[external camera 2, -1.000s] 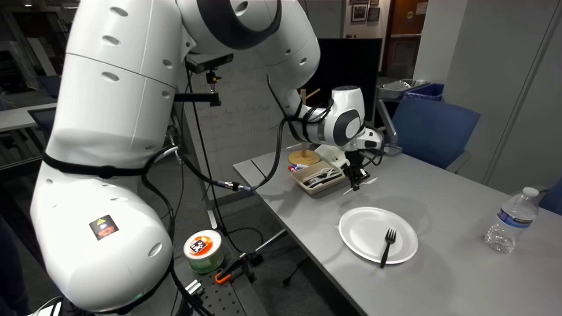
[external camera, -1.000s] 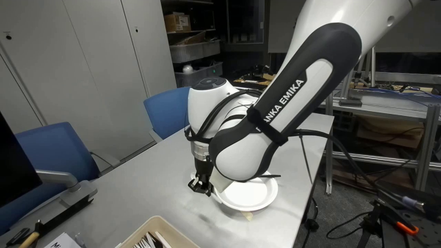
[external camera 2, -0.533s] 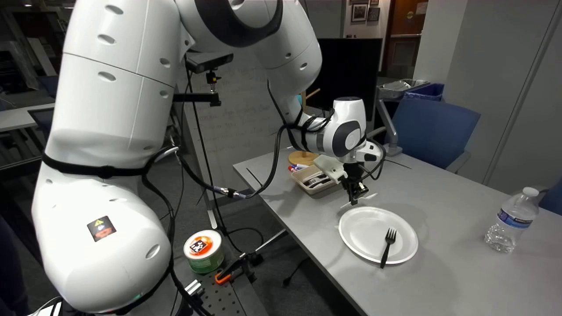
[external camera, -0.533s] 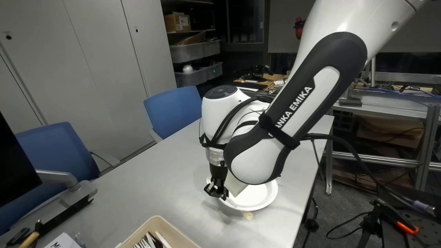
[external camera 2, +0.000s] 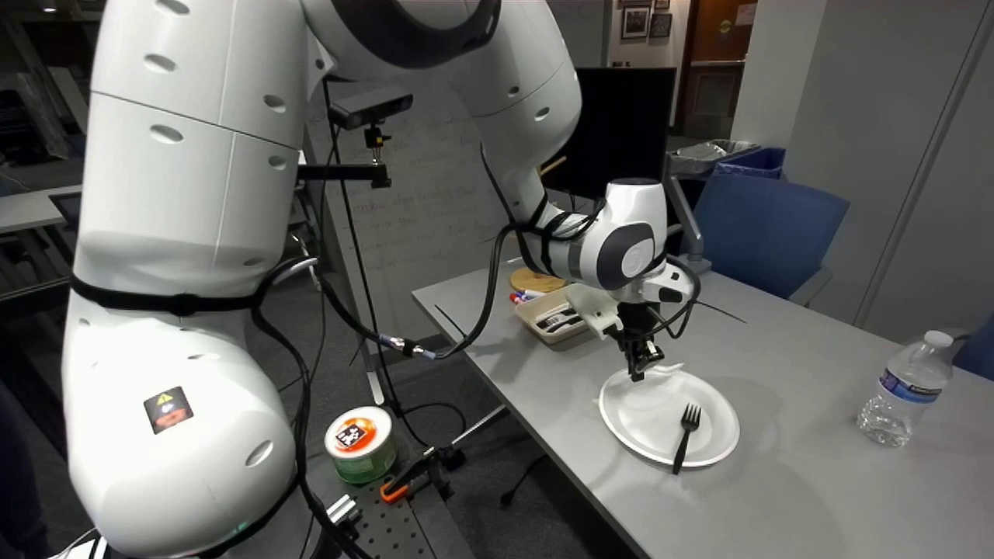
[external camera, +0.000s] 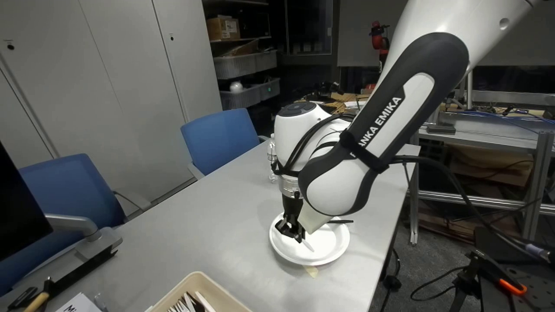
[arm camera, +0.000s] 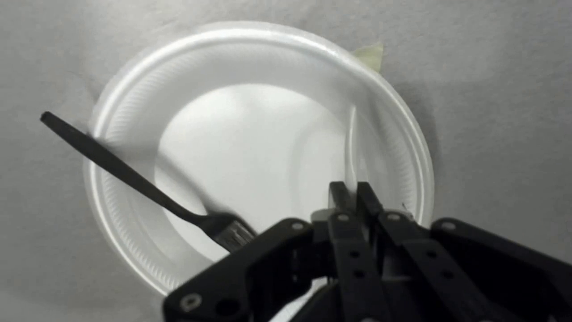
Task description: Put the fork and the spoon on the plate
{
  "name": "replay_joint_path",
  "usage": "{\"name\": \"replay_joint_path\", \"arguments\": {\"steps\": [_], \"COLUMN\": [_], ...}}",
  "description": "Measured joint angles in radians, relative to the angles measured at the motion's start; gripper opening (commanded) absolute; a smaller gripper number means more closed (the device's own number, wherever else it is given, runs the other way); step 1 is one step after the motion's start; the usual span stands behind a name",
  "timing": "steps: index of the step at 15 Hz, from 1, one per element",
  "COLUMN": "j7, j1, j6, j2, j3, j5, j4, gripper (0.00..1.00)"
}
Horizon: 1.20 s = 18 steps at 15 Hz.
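Plate (arm camera: pixel 250 143), round and white, lies flat on the grey table (external camera 2: pixel 815 373), its floor smooth and bright, its sloping wall marked with fine ribs, its raised rim a pale band all round. A black fork (arm camera: pixel 120 169) rests slantwise on it: the tined head lies over the floor, the tine ends partly hidden behind the gripper in the wrist view, while the slim, dark handle crosses the rim and sticks out past the edge. In an exterior view the tines stand out clearly against the white. The gripper (arm camera: pixel 352 190) has its fingertips drawn close together, pinching the white spoon (arm camera: pixel 350 147) between them. The spoon is above the plate, on the side away from the fork's handle; one end shows as a thin, slightly curved strip. Its bowl is hard to make out, and whether it touches the plate cannot be told. A yellowish scrap (arm camera: pixel 371 57) pokes out at the rim
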Motion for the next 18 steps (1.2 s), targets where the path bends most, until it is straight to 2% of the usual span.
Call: {"name": "replay_joint_path", "arguments": {"steps": [8,16,18], "j7": [-0.002,-0.002,-0.002], "j1": [-0.005,-0.038,-0.044], "j6": [-0.037,-0.043,-0.043], "j2": [0.0,0.0,0.0], "j3": [0.045,0.048,0.048], "j5": [0.069,0.108,0.115], "j4": [-0.043,-0.042,-0.042], "gripper": [0.02,0.02,0.35]}}
